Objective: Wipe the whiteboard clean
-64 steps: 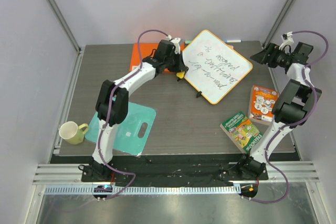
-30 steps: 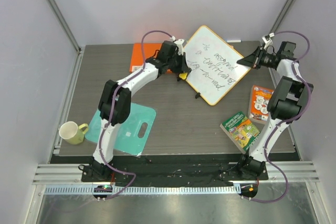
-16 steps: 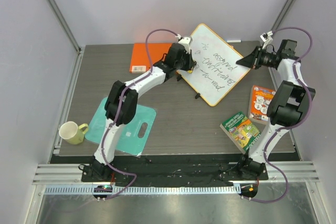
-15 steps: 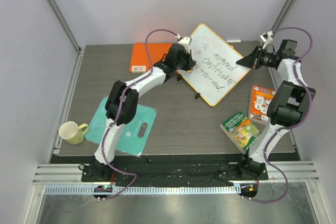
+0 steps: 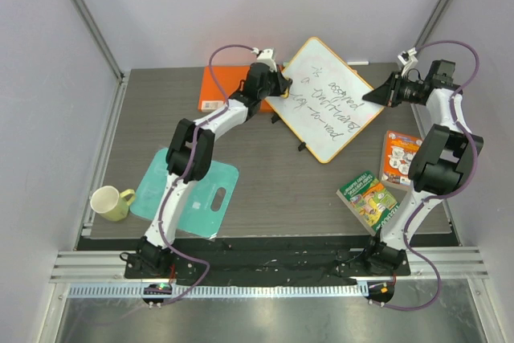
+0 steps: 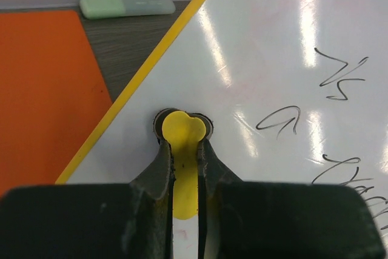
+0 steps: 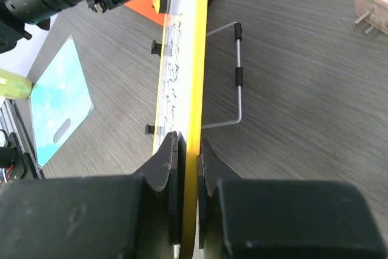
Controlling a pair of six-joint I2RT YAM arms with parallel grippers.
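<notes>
Bright, even light; glare streaks cross the whiteboard (image 6: 273, 59), and both wrist views blur up close.

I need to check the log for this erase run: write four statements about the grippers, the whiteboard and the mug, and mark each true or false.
1. The right gripper is shut on the whiteboard at its yellow rim. True.
2. The whiteboard is wiped clean. False: dark handwriting covers it.
3. The left gripper holds a yellow eraser against the whiteboard. True.
4. The mug stands on the teal cutting board. False: it stands beside it, on the table.
</notes>
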